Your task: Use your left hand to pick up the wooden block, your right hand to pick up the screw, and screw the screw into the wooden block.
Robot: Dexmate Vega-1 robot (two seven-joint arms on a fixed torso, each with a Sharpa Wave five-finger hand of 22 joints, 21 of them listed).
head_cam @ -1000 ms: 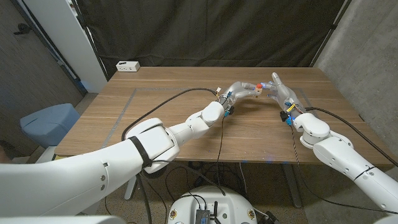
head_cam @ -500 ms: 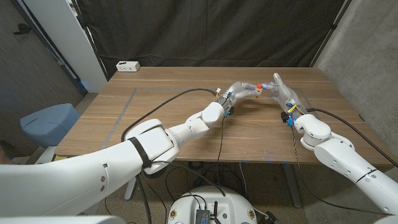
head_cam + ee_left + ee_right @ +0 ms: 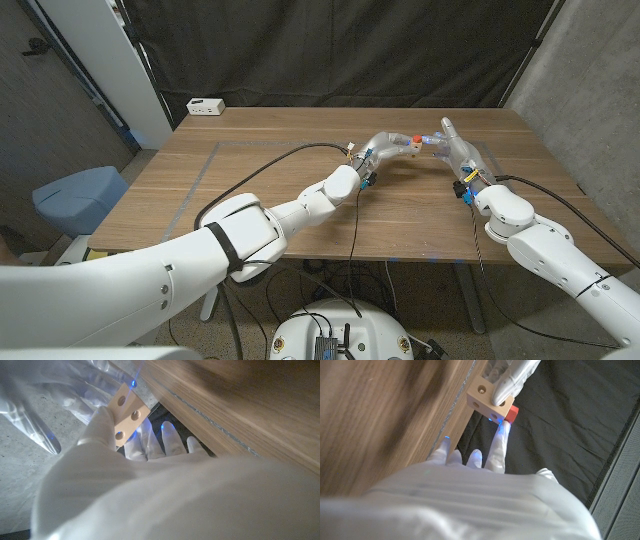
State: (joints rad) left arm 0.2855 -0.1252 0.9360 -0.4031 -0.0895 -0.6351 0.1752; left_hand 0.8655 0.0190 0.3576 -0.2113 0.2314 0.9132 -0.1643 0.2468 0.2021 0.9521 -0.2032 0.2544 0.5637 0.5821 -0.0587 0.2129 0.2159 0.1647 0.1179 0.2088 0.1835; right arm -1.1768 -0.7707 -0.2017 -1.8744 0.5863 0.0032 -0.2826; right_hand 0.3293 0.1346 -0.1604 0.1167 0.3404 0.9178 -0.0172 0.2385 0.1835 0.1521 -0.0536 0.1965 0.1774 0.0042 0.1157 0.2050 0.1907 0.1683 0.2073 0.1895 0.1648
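The left hand is gripping the wooden block above the far middle of the tabletop. The right hand is meeting it there, one fingertip touching the red-headed screw at the block's side.

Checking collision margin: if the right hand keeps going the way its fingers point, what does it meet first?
Most likely the wooden block held by the left hand. The right hand already touches the red screw at the block, so little gap remains; depth is unclear.
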